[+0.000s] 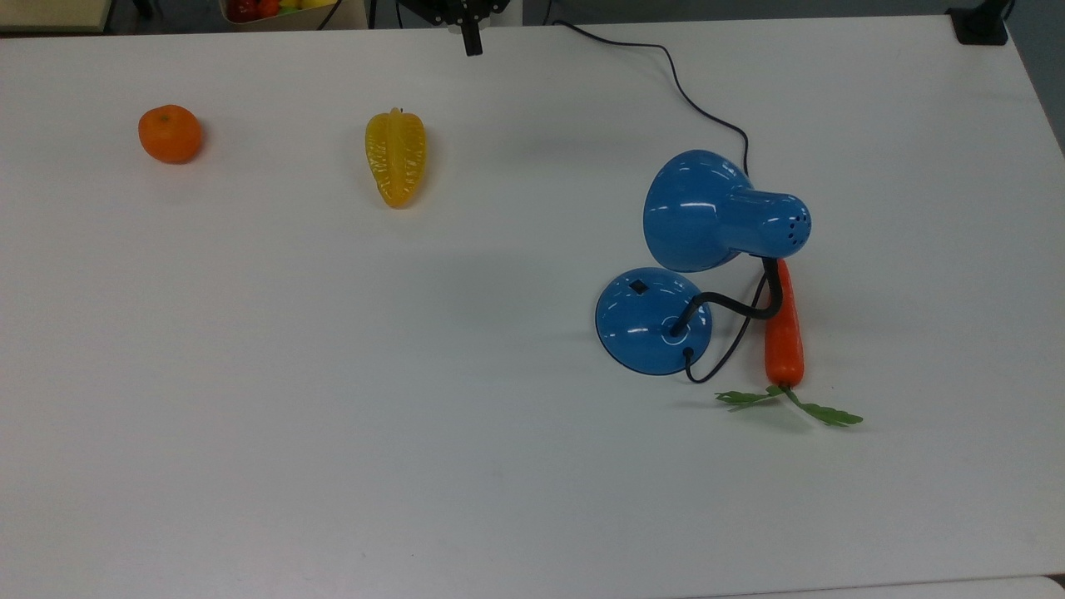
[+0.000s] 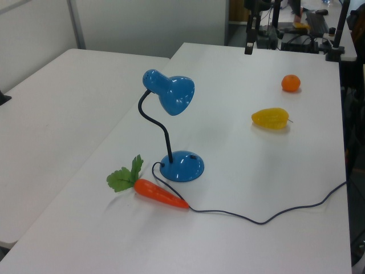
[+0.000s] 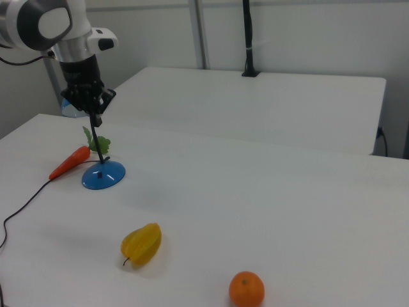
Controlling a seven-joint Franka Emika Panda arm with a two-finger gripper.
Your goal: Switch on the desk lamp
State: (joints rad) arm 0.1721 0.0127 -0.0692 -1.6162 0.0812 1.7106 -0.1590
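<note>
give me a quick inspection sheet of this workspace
surface: white table, no spills seen.
job's things: desk lamp upright, shade over its base, not visibly lit.
clutter: carrot beside the lamp base; yellow starfruit and orange lie apart.
grippers: hand shut, empty, at the table's far edge in the top view.
cables: black cord trails across the table.
surroundings: second white table alongside.
</note>
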